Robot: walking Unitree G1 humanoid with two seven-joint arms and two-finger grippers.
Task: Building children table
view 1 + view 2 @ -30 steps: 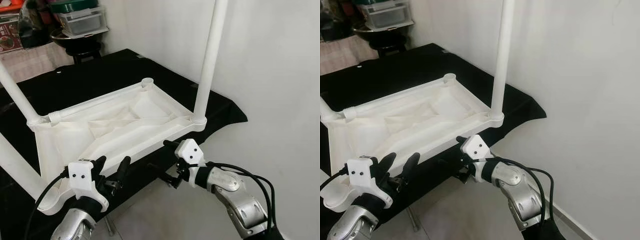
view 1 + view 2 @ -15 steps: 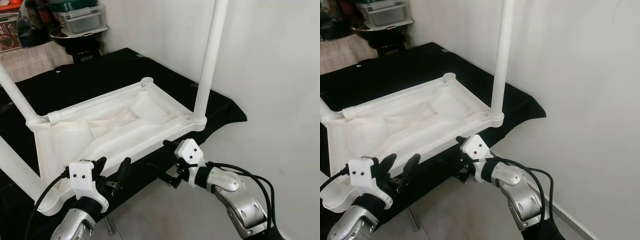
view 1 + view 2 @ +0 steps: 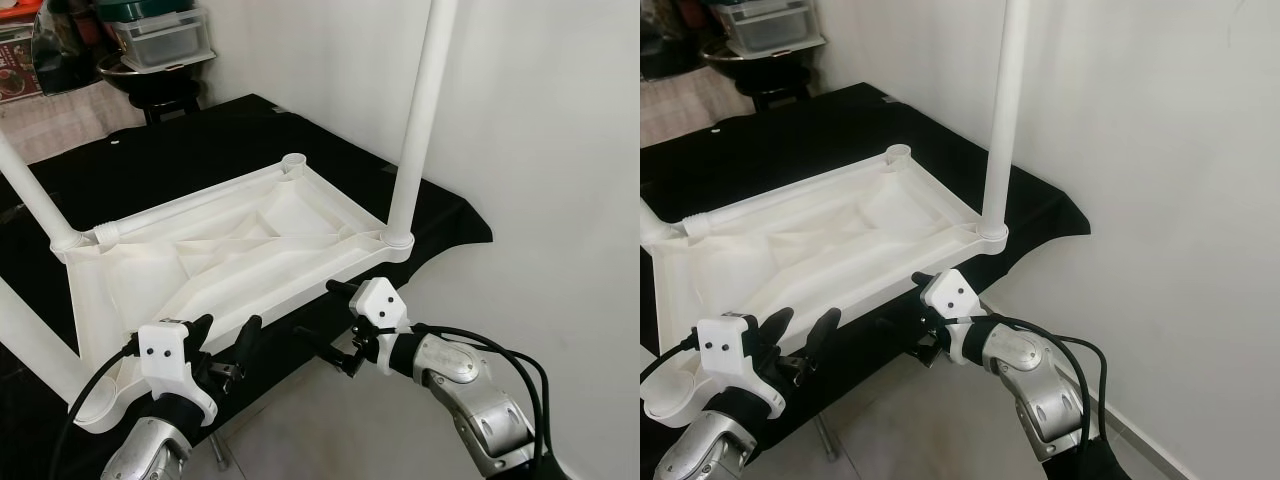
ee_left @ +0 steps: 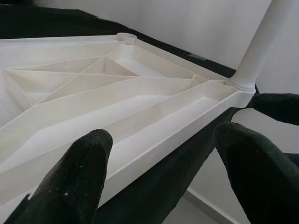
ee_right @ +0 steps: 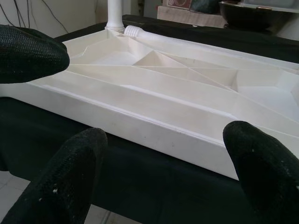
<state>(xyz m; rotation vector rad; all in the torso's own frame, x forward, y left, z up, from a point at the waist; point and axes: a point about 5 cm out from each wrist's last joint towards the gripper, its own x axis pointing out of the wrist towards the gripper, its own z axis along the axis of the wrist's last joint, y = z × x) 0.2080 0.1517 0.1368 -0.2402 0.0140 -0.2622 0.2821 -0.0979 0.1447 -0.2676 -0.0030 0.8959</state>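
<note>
Nearest you, both arms sit just short of the work: your left tool hovers with its two black fingers spread wide and nothing between them, just off the near long edge of the upturned white plastic children's tabletop, and your right tool is likewise wide open and empty, close under the same edge near its right-hand corner. The tabletop lies upside down on the black-draped counter, its ribbed underside facing up, with the near edge reaching the counter's front edge. From the look of the thin moulded walls and diagonal ribs, expect it to be light and fairly stiff, but smooth and slippery, so it will likely slide on the cloth if you push rather than pinch. The near rim wall is your best hold: straddle it with one finger inside the tray and one outside, close to a corner where the ribs meet, not mid-span where it may flex. At the near right corner a white round plastic leg stands upright in its socket; more white legs show at the left side. Treat the standing legs as levers: knock one and the light top may tip or shift. Farther back, the far corner socket is open, with no leg in it.
</note>
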